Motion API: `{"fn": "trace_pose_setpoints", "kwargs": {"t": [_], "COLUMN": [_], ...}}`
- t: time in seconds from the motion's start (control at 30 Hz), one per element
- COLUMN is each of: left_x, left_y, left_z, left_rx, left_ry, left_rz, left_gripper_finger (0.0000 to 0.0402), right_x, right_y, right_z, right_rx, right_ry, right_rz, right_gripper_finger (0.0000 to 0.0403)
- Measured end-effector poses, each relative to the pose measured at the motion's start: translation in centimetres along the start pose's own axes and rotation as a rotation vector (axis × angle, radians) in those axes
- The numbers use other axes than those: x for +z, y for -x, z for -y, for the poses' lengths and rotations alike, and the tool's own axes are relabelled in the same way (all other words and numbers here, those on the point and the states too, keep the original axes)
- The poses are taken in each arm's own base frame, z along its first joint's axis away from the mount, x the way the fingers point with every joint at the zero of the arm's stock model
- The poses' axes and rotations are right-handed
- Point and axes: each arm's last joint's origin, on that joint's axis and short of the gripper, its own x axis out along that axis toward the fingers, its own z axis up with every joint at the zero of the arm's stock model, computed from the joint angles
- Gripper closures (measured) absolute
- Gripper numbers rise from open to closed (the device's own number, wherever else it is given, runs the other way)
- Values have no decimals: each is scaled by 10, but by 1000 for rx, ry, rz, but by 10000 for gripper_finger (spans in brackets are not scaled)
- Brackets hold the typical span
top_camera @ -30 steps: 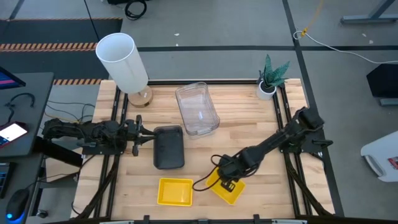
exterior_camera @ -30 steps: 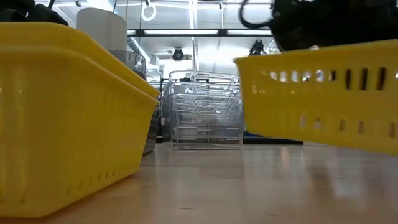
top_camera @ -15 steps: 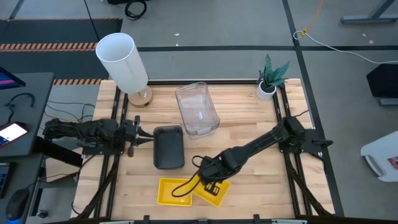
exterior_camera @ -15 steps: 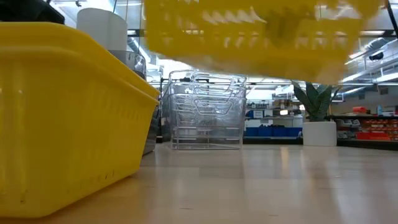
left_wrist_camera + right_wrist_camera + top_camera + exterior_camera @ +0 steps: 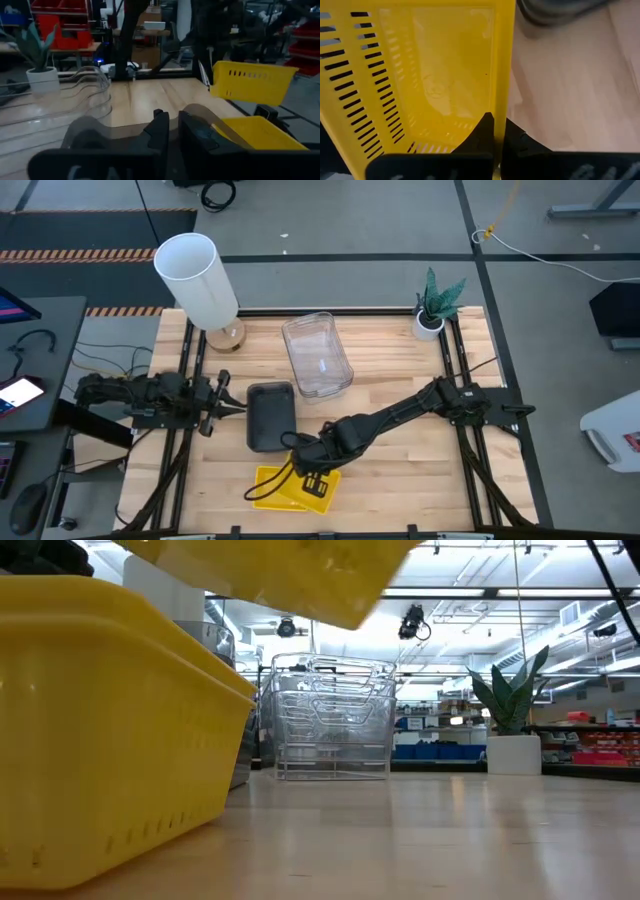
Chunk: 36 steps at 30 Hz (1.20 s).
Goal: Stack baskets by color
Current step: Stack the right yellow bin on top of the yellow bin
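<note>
One yellow basket (image 5: 266, 488) rests on its base near the table's front edge. A second yellow basket (image 5: 325, 488) hangs tilted over its right part, with my right gripper (image 5: 312, 478) shut on it. In the low view the held basket (image 5: 290, 570) is well above the resting one (image 5: 110, 730). Dark grey baskets (image 5: 270, 417) lie at the middle. Clear baskets (image 5: 317, 355) stand nested behind them. My left gripper (image 5: 236, 409) waits level at the table's left, beside the grey baskets, fingers together on nothing. My right gripper pinches the rim of one side wall (image 5: 501, 100) of the held yellow basket, one finger (image 5: 485, 129) inside and the other outside. The fingers slant down from above. The basket is lifted clear and tilted, partly over the resting yellow basket.
A tall white cylinder (image 5: 196, 275) stands at the far left corner and a small potted plant (image 5: 434, 308) at the far right corner. Bare wood (image 5: 400, 470) lies on the table's right half, under my right arm.
My right gripper has carried the yellow basket toward the table's left edge and upward, from beside the resting yellow basket to partly over it. The basket has turned about as it went and stayed in the hold, clear of the table.
</note>
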Motion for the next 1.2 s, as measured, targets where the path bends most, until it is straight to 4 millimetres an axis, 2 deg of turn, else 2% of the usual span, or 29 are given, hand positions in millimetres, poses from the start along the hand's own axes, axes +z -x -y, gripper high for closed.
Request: {"fn": "trace_pose_setpoints", "kwargs": {"t": [0.33,0.63,0.73,0.93,1.2], "left_x": [2,-1,-1,-1,-1], "left_y": [0,0,0,0,0], "left_z": [0,0,-1,-1,-1], "left_rx": [30,32,35,36,35], "left_ry": [4,72,75,102,98], "left_rz": [21,-7,-13,-18,-18], "left_gripper_finger": [364,361,365,362,363], "right_x": [27,40,38,27,12], "right_y": [-2,1,-7,-38,-44], "right_z": [-3,-11,-14,-11,-9], "right_rx": [35,-1,6,52,50], "right_ry": [121,322,352,341,295], "right_rz": [119,317,333,244,119], "right_gripper_finger": [399,399,399,399,399]}}
